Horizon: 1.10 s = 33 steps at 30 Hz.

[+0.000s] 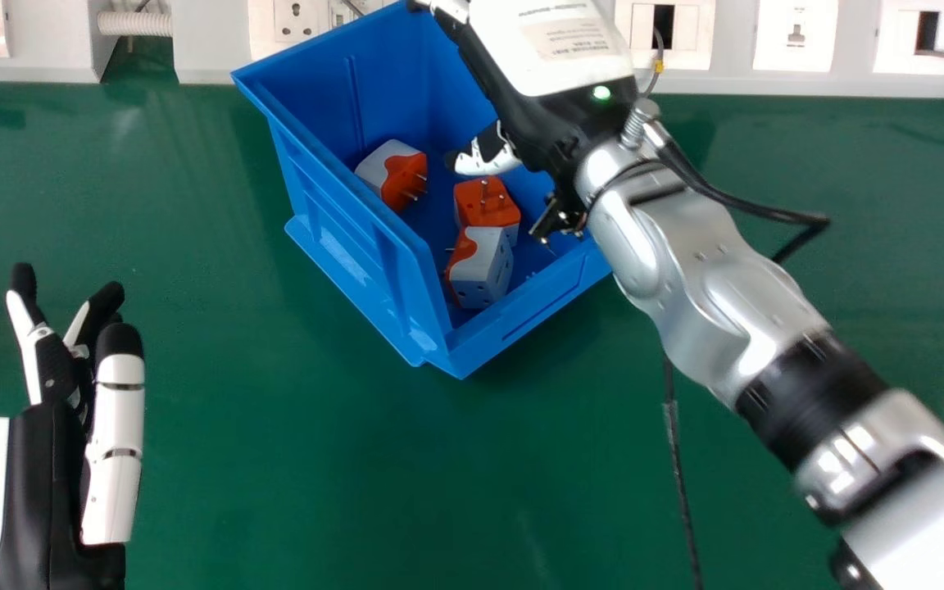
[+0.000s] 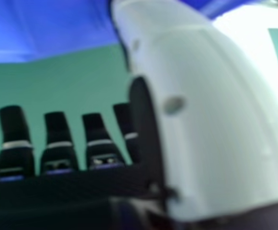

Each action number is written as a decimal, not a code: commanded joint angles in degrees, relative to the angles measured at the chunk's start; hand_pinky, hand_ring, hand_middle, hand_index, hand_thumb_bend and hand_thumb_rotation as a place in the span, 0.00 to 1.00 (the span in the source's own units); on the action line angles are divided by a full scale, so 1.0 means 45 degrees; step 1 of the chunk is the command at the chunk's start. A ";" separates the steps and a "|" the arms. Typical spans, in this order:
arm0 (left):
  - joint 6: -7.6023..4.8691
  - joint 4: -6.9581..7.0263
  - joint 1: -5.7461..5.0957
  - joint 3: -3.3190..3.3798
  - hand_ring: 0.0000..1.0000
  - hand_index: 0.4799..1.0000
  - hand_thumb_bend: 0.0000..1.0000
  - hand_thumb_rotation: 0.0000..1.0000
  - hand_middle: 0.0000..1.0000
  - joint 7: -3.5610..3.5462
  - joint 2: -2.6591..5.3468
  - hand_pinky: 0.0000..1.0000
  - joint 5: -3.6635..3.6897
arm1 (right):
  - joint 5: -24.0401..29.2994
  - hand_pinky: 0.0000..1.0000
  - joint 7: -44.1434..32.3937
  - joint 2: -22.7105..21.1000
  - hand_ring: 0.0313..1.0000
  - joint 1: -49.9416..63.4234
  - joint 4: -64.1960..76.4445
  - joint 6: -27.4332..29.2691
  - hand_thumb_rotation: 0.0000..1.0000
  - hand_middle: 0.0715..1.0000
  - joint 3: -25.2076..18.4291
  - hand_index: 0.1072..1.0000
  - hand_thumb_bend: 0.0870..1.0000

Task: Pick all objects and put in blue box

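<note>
At the box's (image 1: 357,246) two o'clock hangs the right hand (image 1: 542,123), fingers loosely straight; plugs (image 1: 484,266) lie inside at ten, four and five, the relaxed left hand (image 1: 115,426) outside at eight.

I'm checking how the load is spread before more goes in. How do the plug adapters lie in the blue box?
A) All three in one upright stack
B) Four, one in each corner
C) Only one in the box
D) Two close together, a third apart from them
D: in the blue box, one plug adapter and a second plug adapter lie close together, with a third plug adapter apart from them.
</note>
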State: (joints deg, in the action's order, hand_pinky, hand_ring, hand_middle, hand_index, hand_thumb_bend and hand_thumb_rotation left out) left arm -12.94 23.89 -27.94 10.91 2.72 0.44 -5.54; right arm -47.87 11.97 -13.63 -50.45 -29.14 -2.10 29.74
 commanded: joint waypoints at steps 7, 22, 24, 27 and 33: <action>-0.0127 -0.0089 0.0137 0.0098 0.93 0.84 0.34 0.94 0.92 -0.0025 -0.0199 0.92 0.0183 | 0.0679 0.66 0.0290 -0.0744 0.82 0.4751 0.5439 0.0246 0.06 0.87 -0.1673 0.80 0.28; -0.0610 -0.0853 0.0546 -0.0321 0.90 0.78 0.34 0.85 0.90 -0.0097 -0.0413 0.84 -0.0099 | 0.6191 0.91 0.1056 -0.0140 0.98 1.2895 0.7414 0.4171 0.93 0.99 -0.4695 0.98 0.29; -0.0740 -0.1017 0.0663 -0.0272 0.90 0.79 0.35 0.89 0.91 -0.0144 -0.0514 0.84 -0.0064 | 0.8603 0.98 -0.0222 0.0192 1.00 1.3486 0.7660 0.4049 0.99 1.00 -0.5224 1.00 0.40; -0.0841 -0.1216 0.0864 -0.0207 0.92 0.80 0.29 0.90 0.92 -0.0349 -0.0626 0.86 0.0320 | 1.1273 1.00 -0.1662 0.0594 1.00 1.3843 0.7614 0.4039 1.00 1.00 -0.5917 1.00 0.53; -0.1050 -0.1733 0.1300 0.0004 0.98 0.92 0.37 1.00 0.97 -0.0875 -0.1098 0.96 0.0944 | 1.2704 1.00 -0.2917 0.1080 1.00 1.3788 0.6833 0.4639 1.00 1.00 -0.6896 1.00 0.47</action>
State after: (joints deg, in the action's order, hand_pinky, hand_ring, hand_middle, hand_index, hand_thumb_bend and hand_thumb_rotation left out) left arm -16.01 16.13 -22.74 10.32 -1.05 -3.57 -1.76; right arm 8.42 -0.57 -9.35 12.36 1.76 16.82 -0.06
